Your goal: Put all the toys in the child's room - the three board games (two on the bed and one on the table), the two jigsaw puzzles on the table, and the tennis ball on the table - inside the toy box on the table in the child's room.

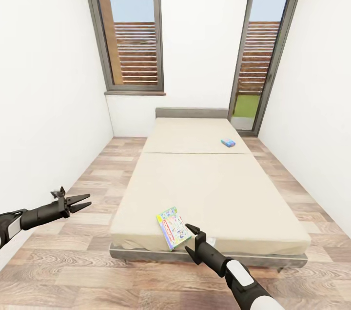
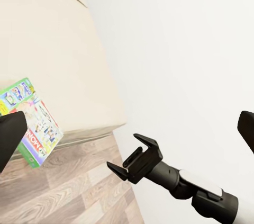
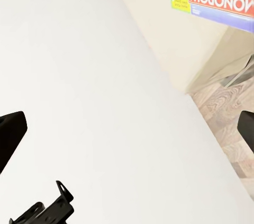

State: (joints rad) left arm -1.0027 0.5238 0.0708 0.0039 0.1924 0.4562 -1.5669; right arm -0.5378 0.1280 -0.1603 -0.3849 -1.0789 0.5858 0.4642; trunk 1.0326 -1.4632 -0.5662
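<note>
The right gripper (image 1: 194,237) hovers at the foot of the bed (image 1: 234,188), its two fingers spread apart with nothing between them, just beside the near edge of the green-edged board game (image 1: 172,227), which lies flat on the mattress at the foot edge; contact with it cannot be made out. The left gripper (image 1: 80,202) is held out over the wood floor (image 1: 97,271) to the left of the bed, fingers parted and empty. The small blue board game (image 1: 227,142) rests near the headboard (image 1: 191,113).
</note>
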